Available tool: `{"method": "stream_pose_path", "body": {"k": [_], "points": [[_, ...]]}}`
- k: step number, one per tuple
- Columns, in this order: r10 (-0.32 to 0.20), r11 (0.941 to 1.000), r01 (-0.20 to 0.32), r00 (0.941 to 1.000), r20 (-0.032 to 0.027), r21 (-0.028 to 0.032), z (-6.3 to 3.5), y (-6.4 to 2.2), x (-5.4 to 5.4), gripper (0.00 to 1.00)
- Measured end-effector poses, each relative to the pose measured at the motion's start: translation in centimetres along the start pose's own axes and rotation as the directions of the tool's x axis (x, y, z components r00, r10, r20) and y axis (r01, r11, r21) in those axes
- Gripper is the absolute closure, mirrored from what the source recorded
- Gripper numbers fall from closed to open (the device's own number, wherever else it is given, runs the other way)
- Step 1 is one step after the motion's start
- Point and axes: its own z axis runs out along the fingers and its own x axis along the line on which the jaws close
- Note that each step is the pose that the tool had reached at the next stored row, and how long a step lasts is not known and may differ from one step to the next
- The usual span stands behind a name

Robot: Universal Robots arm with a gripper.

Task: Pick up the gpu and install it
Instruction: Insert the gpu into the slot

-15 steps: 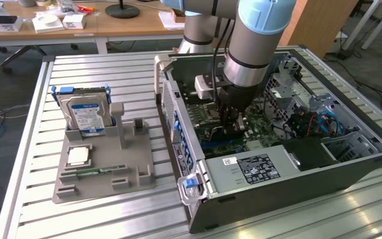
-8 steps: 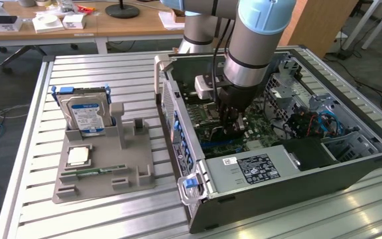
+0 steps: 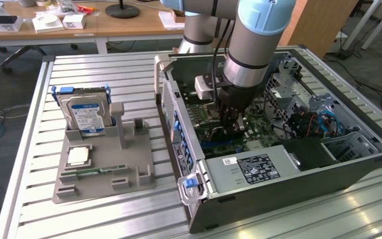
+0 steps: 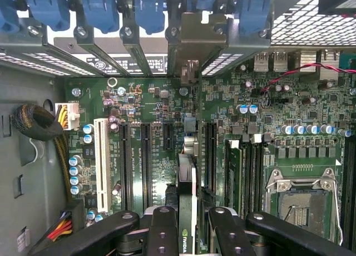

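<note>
Fingers (image 4: 167, 234) of the gripper (image 4: 186, 234) are clamped on the gpu (image 4: 187, 183), which we see edge-on in the wrist view, standing upright between them with a green logo strip at its near end. We find the card's lower edge down at the motherboard (image 4: 156, 100), lined up along the row of long black expansion slots (image 4: 146, 156) and beside the white slot (image 4: 102, 161). Its far end reaches toward the silver bracket (image 4: 203, 42) at the rear slot openings, under the blue latches (image 4: 97, 5).

In the exterior view we see the arm (image 3: 254, 45) reaching straight down into the open computer case (image 3: 277, 169), which lies on its side on the slatted tabletop (image 3: 111, 64). Well apart, toward the exterior view's left, a grey holder (image 3: 105, 169) carries a hard drive (image 3: 86, 115) standing upright.
</note>
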Motion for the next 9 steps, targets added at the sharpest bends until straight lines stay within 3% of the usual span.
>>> {"method": "stream_pose_path", "body": {"k": [9], "points": [[0.000, 1.0000, 0.000, 1.0000, 0.0000, 0.0001, 0.10, 0.00, 0.00, 0.74]]}}
